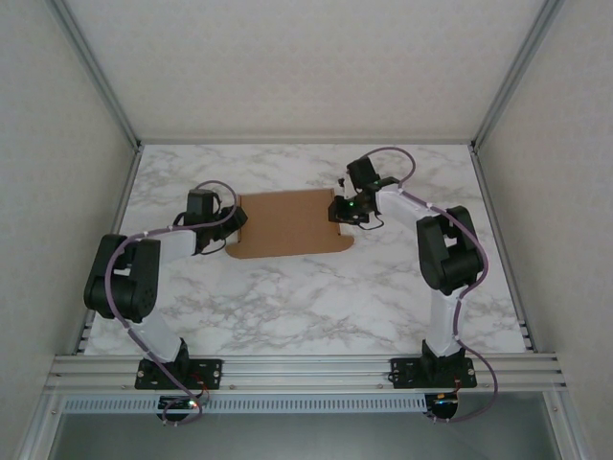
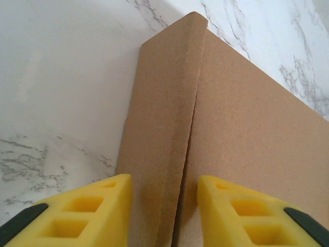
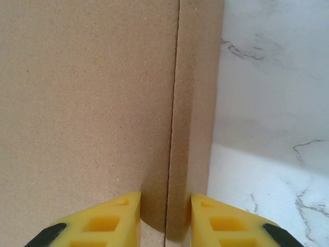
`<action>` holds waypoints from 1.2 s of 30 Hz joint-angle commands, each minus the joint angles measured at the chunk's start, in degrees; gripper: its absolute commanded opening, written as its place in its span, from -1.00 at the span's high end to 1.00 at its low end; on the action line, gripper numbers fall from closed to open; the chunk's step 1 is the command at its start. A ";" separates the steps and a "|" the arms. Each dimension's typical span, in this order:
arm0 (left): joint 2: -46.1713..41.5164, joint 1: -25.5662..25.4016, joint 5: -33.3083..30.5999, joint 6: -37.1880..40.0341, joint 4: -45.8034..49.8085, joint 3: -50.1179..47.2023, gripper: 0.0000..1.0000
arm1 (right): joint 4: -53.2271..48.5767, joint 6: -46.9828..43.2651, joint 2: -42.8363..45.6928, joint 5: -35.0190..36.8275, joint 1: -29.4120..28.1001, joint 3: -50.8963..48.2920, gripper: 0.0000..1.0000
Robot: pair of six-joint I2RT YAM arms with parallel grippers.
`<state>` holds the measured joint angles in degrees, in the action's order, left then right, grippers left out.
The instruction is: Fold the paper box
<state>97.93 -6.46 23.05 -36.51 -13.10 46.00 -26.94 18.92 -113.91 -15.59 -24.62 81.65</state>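
Note:
The paper box [image 1: 287, 222] lies as a brown cardboard panel on the marble table, with a narrow side flap raised along each short end. My left gripper [image 1: 234, 228] is at its left end. In the left wrist view its yellow fingers [image 2: 103, 211] straddle the raised flap [image 2: 159, 128], and a shadowed gap is left at the inner finger, so the left gripper [image 2: 164, 206] is open. My right gripper [image 1: 340, 211] is at the right end. There its fingers [image 3: 115, 221] straddle the upright flap [image 3: 193, 113], and the right gripper [image 3: 165, 216] is part open.
The white marble table [image 1: 287, 307] spreads out in front of and behind the box. Metal frame posts and pale walls stand along the left, right and far sides. The two arm bases sit on the rail [image 1: 306, 369] at the near edge.

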 commanded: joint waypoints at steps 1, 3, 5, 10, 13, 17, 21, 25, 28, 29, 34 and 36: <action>2.82 -1.06 -4.80 -0.40 9.69 -2.48 0.23 | -5.43 -1.16 -3.34 4.24 -1.30 -2.49 0.45; 0.52 -1.06 -5.84 0.98 11.08 -1.14 0.13 | -3.95 -0.44 -1.86 1.93 -1.00 -3.17 0.38; -1.82 -1.06 -5.64 2.68 11.91 0.43 0.01 | -2.61 0.46 -0.34 -0.31 -0.61 -3.29 0.29; -6.57 -0.94 -5.92 5.78 13.32 3.84 -0.15 | -2.29 1.69 2.59 -3.70 0.30 -1.73 0.25; -7.67 -0.87 -5.82 6.72 14.60 4.98 -0.16 | -3.64 1.18 3.64 -4.63 0.28 0.08 0.23; -9.36 -0.87 -5.22 6.54 15.19 3.75 -0.17 | -3.93 1.03 6.36 -4.67 0.43 0.04 0.07; -11.60 -0.84 -4.55 7.05 15.30 1.03 -0.17 | -4.53 0.60 8.45 -4.63 0.41 -0.82 -0.07; -12.74 -0.85 -3.88 6.91 15.33 -1.61 -0.17 | -4.44 0.49 9.56 -4.88 0.42 -2.69 -0.12; -12.75 -0.97 -2.80 6.81 15.31 -2.89 -0.15 | -3.92 0.57 10.02 -4.88 0.44 -4.56 -0.12; -12.82 -0.93 -2.67 6.76 15.28 -3.42 -0.15 | -3.52 0.67 10.15 -5.10 0.38 -5.34 -0.12; -12.95 -0.94 -2.65 6.97 14.79 -4.69 -0.14 | -2.11 0.86 9.10 -6.18 0.30 -7.19 -0.11; -12.48 -0.97 -2.48 7.07 14.44 -4.86 -0.14 | -1.98 0.86 8.18 -6.27 0.24 -7.17 -0.10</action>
<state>86.28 -7.05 19.79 -30.59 1.15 41.60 -29.47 20.12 -105.03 -20.34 -24.53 74.70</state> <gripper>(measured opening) 0.572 0.551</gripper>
